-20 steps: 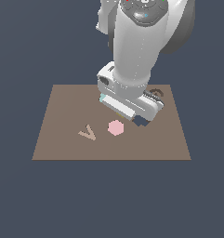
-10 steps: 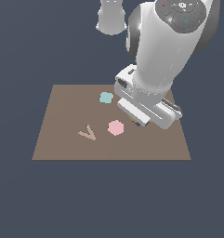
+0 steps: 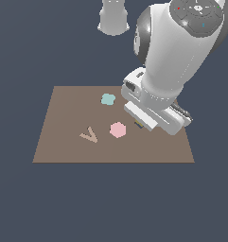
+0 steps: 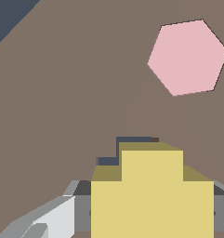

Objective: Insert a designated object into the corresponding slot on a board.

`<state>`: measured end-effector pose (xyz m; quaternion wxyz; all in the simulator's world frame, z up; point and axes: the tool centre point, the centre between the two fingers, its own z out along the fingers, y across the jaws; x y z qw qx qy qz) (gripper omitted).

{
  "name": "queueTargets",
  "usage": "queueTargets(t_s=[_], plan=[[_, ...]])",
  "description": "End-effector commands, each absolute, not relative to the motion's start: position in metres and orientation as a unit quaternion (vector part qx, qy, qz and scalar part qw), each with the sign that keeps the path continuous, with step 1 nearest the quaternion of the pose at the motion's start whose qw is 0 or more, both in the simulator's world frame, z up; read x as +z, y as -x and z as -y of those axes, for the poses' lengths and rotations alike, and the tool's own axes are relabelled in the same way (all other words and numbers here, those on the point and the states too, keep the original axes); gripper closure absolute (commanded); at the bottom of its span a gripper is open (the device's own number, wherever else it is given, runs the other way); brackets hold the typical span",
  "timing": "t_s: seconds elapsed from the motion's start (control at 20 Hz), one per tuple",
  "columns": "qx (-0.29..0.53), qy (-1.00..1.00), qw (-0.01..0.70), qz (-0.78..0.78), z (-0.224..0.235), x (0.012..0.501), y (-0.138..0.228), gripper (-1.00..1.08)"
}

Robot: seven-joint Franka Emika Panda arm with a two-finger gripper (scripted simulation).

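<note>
In the wrist view my gripper point(image 4: 153, 211) is shut on the yellow cross piece point(image 4: 153, 190), with grey fingers point(image 4: 81, 207) on either side of it. Slivers of the dark navy cross slot point(image 4: 132, 139) show just past the piece's far edge. The piece sits over the slot, slightly offset, and I cannot tell whether it touches. In the exterior view only a speck of the yellow piece point(image 3: 138, 125) shows under the hand, on the brown board point(image 3: 63, 146). The arm hides most of the slot there.
A pink hexagon point(image 3: 118, 129) lies close to the exterior view's left of the gripper and also shows in the wrist view point(image 4: 187, 56). A teal flower piece point(image 3: 108, 99) and a tan V-shaped piece point(image 3: 89, 135) lie on the board. The arm point(image 3: 177, 61) covers the board's right part.
The arm's bulk has swung toward the exterior view's right, uncovering the teal flower and hiding the round cutout. The gripper tip with the yellow piece has also moved to the right and a little toward the front, to over the slot.
</note>
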<state>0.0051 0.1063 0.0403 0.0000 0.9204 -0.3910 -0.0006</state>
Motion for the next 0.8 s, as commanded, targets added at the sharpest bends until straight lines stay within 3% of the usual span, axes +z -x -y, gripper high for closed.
queueTargets(t_s=[0.0,0.25,0.3,0.75], plan=[[0.0,-0.92,0.0,0.391,-0.1061,0.0389,-0.0054,1.08],[-0.001,-0.92,0.0,0.393,-0.1059,0.0307,-0.0067,1.08],[-0.001,-0.92,0.0,0.393,-0.1059,0.0307,-0.0067,-0.92],[-0.001,-0.92,0.0,0.393,-0.1059,0.0307,-0.0067,-0.92]])
